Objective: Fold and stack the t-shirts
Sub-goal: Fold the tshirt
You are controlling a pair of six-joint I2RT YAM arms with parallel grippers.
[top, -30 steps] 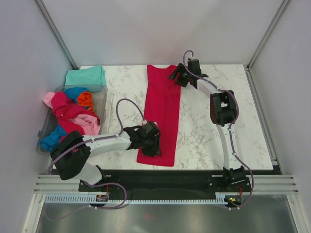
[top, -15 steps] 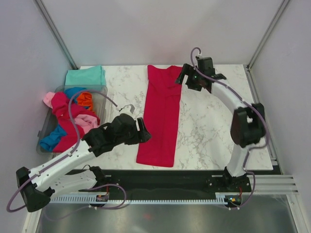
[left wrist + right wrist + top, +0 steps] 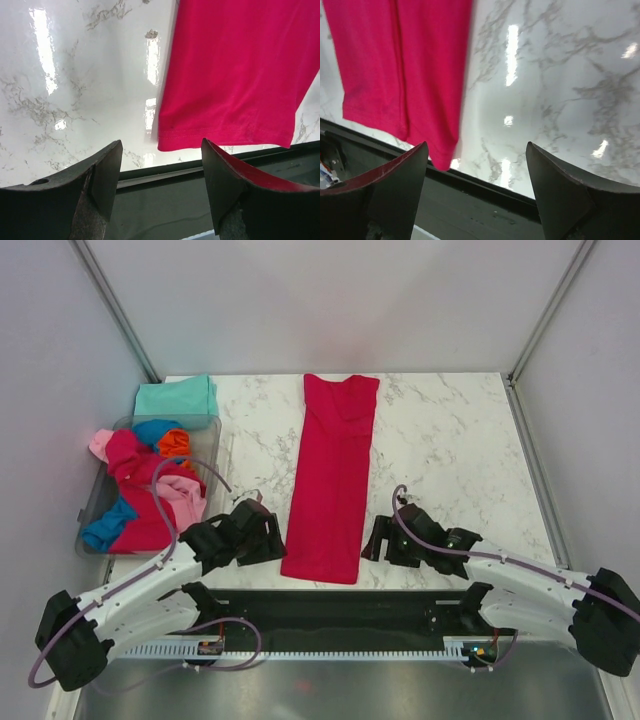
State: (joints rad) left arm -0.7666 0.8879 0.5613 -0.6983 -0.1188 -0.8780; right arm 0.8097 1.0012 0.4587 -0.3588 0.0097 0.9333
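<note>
Both arms have drawn back low to the near edge of the table (image 3: 450,440).
Left arm (image 3: 140,586) and right arm (image 3: 520,573) flank the crimson t-shirt (image 3: 333,475) hem, jaws apart, empty; it lies flat mid-table.

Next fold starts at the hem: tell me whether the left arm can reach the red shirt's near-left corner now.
Probably yes. The left end effector sits open beside that corner of the red shirt, with only bare marble table between them.
</note>
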